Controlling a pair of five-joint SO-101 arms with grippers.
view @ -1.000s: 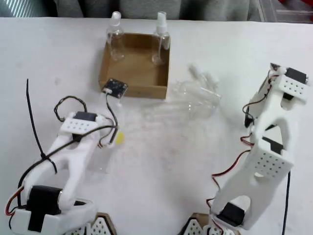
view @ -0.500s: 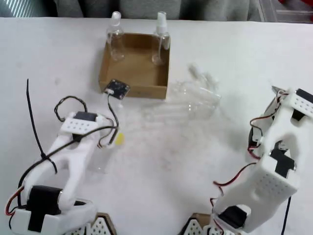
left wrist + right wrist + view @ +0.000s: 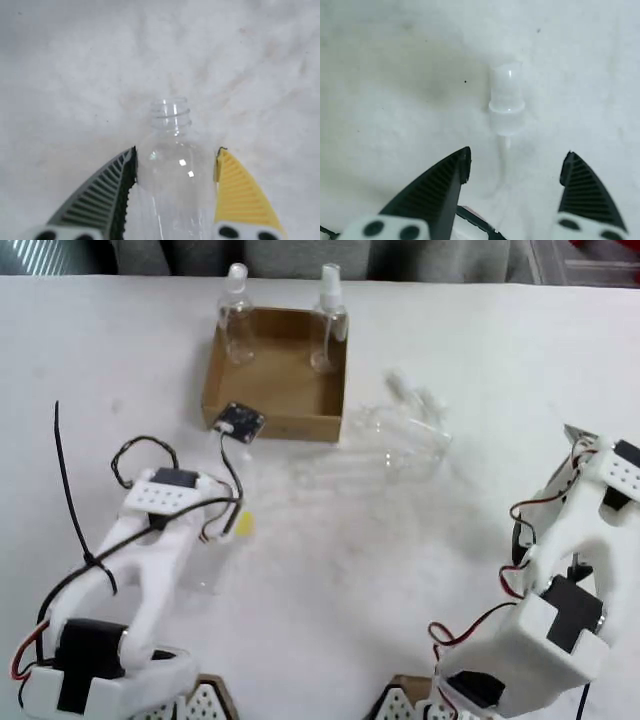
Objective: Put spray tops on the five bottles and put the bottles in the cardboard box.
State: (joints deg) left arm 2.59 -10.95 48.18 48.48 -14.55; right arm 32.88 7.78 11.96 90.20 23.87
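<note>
One uncapped bottle [image 3: 172, 186] clamped in left gripper [image 3: 176, 152].

glossy clear plastic bottle [image 3: 172, 170], matt cardboard box [image 3: 277, 380], ribbed pincer pads [image 3: 126, 192]

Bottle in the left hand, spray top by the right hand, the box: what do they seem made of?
The bottle looks like clear glossy plastic: the table shows through and highlights glint. The spray top seems translucent whitish plastic, milky and smooth. The box is brown matte cardboard, by colour and thin walls.
</note>
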